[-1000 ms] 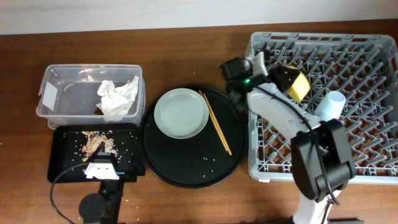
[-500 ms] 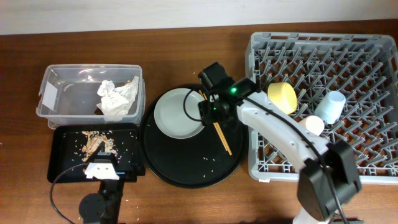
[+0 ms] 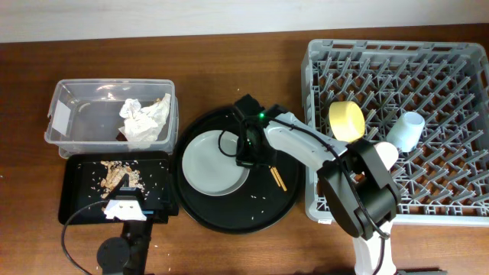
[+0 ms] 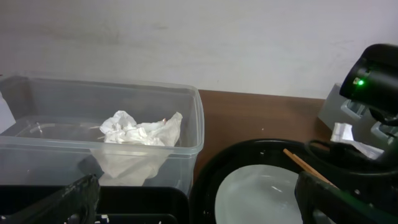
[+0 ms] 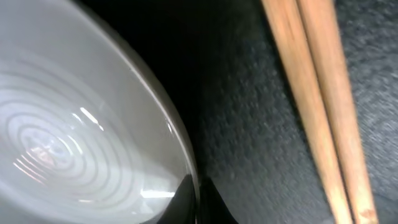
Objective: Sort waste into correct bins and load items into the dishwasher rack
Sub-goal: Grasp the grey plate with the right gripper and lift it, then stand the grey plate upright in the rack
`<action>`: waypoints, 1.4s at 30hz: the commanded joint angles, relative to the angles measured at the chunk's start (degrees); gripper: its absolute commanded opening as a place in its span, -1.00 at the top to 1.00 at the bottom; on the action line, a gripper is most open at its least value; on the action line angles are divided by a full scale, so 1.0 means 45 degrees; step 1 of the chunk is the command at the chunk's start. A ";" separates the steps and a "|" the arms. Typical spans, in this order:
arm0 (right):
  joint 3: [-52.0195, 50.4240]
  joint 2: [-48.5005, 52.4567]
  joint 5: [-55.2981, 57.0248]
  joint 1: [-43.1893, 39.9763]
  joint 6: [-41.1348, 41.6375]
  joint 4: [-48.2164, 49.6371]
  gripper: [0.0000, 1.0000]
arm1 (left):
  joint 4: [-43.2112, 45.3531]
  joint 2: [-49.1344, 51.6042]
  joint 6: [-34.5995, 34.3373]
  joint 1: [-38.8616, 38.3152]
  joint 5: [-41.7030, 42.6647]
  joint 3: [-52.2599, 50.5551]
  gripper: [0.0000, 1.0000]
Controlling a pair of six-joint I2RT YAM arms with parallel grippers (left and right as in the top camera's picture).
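My right gripper (image 3: pixel 247 155) (image 5: pixel 200 200) is shut on the right rim of the pale grey plate (image 3: pixel 212 163) (image 5: pixel 74 124), which lies on the round black tray (image 3: pixel 229 215). The wooden chopsticks (image 3: pixel 274 176) (image 5: pixel 317 93) lie just right of the plate, partly under the arm. The yellow bowl (image 3: pixel 346 120), light blue cup (image 3: pixel 406 130) and pink cup (image 3: pixel 385 153) sit in the dishwasher rack (image 3: pixel 458 61). A crumpled napkin (image 3: pixel 144 121) (image 4: pixel 140 132) lies in the clear tub (image 3: pixel 72 99). Food scraps (image 3: pixel 116 177) lie in the shallow black tray (image 3: pixel 80 195). My left gripper (image 4: pixel 199 208) hangs open over that tray.
The clear tub and the shallow black tray stand close together at the left. The round tray's raised rim (image 4: pixel 214 180) nearly touches both. The rack's left wall (image 3: pixel 312 176) stands just right of the chopsticks, under my right arm.
My right arm left the yellow bowl in the rack, swung left to the round tray and shut on the plate's rim. The plate has slid toward the front. The left arm stayed still.
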 commanded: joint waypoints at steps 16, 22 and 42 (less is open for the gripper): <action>-0.0165 -0.8092 1.7626 -0.3191 -0.3793 -0.0413 0.92 | 0.0010 -0.0073 0.0204 -0.0053 0.0039 -0.0083 -0.98; -0.0165 -0.5712 1.7189 -0.7125 -0.4537 0.0865 0.92 | 0.0010 -0.0073 0.0204 -0.0053 0.0039 -0.0083 -0.99; -0.0316 -0.4148 0.6241 0.0291 -0.5897 -0.1428 -0.04 | 0.0010 -0.0073 0.0204 -0.0053 0.0039 -0.0087 -0.99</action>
